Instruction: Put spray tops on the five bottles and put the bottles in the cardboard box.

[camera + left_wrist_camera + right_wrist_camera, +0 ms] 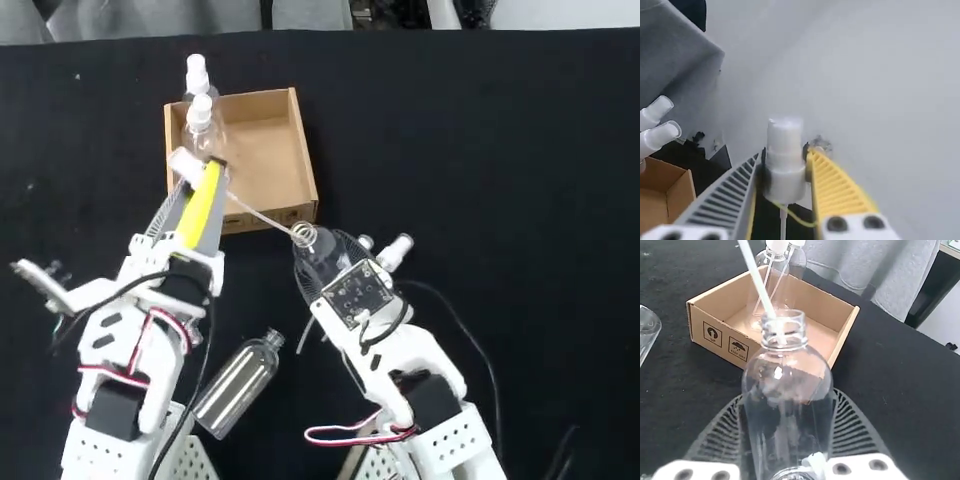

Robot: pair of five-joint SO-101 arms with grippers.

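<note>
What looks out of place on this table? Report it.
One uncapped bottle lies on its side on the black table between the arms, away from the cardboard box. Nothing looks spilled or damaged.

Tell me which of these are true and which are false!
1. The left end effector grips a spray top. True.
2. The bottle in the right end effector already wears its top. False: its neck is open, with just the tube poking in.
3. A topless bottle lies on the table. True.
4. The cardboard box is empty. False: a capped bottle stands inside.
</note>
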